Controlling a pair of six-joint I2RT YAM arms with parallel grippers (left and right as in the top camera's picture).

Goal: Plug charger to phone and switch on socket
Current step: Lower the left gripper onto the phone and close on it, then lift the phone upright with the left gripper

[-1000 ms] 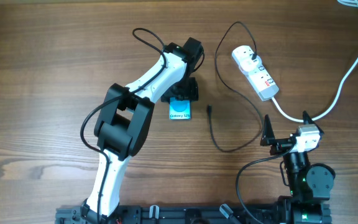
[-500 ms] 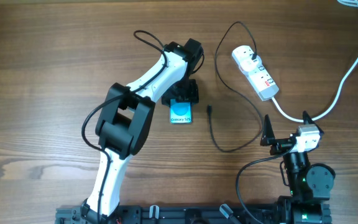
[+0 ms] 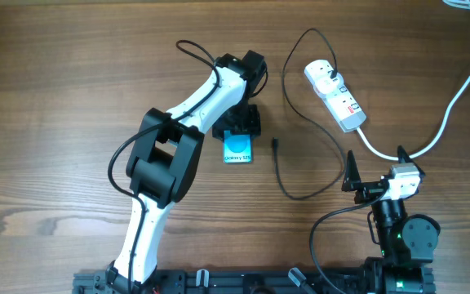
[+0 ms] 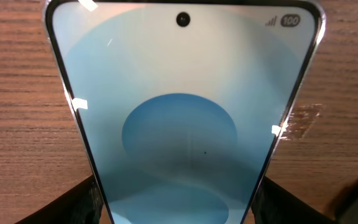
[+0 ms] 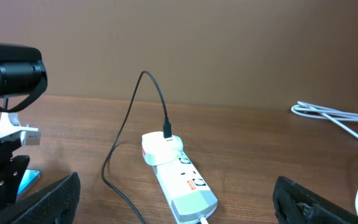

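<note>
Phone [image 3: 237, 149] lies flat on the wooden bench [image 3: 55, 98], cyan screen up, near the middle, with the left pincer [image 3: 239, 125] set over one end of it. In the left wrist view the screen fills most of the picture. The two dark fingers [image 4: 73, 205] sit against its long edges, one on each side, so the pincer is closed onto the phone.

The charger [image 5: 166, 132] has its plug end [image 3: 330, 74] seated in the end outlet of the socket [image 3: 335, 95]. The socket is a white strip lying at a slant, well apart from the phone on the right arm's side. From there the thin black cable arches up, runs down between phone and socket, sags into a wide loop toward the right arm, and turns back. Its connector tip [image 3: 275, 144] lies on the bench just beside the phone, not touching it.

That loop lies between the right pincer [image 3: 352, 173] and the phone. The right wrist view shows this pincer's fingers [image 5: 48, 199] spread wide at the picture's lower corners, holding nothing, with the socket ahead of them.

Small red-marked switches [image 3: 351, 104] show on the strip; their position cannot be told. A thick white cord [image 3: 451, 106] leaves the strip's near end, passes just beside the right arm and runs off toward the far corner.
</note>
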